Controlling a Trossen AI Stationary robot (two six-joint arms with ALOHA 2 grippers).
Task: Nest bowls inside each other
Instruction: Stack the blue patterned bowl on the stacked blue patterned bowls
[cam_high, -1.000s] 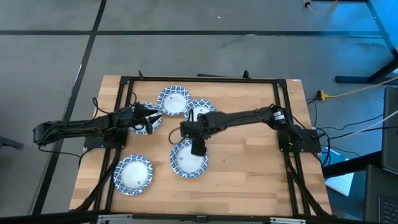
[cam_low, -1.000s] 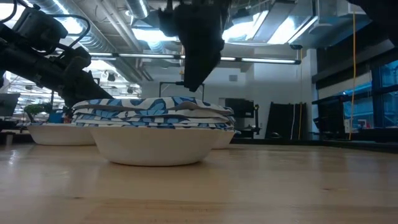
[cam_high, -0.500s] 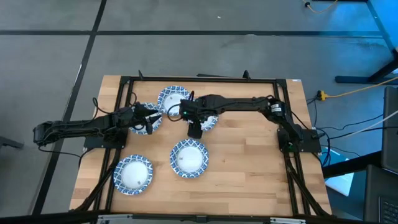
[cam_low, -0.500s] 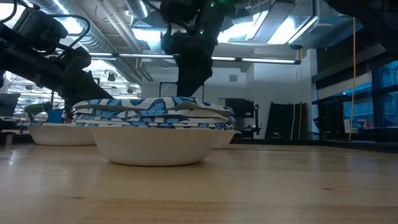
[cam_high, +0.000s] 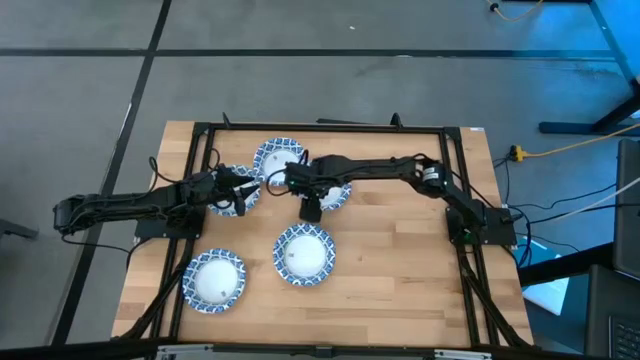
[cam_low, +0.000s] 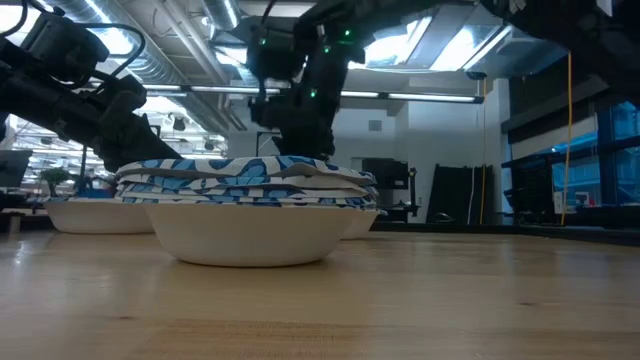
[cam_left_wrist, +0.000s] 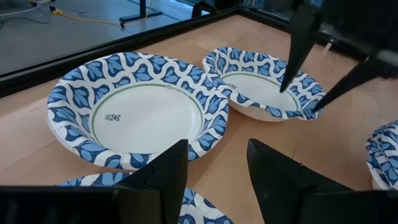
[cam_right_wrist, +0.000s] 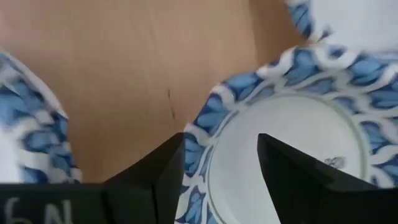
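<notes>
Over the bowl to the right of the back bowl (cam_high: 330, 190) your right gripper (cam_high: 310, 210) hangs, fingers (cam_right_wrist: 286, 180) spread wide astride its rim. Your left gripper (cam_high: 243, 193) sits open over another bowl (cam_high: 228, 190); further bowls (cam_high: 303, 254) dot the worktop (cam_high: 400, 270).

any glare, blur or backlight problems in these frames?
Low view: bright ceiling lights backlight both arms into silhouettes; nearest bowl stack stays readable. Right wrist view: soft and blurred, bowl fills the lower right. Left wrist view: sharp, even light. High view: even, no glare.
</notes>
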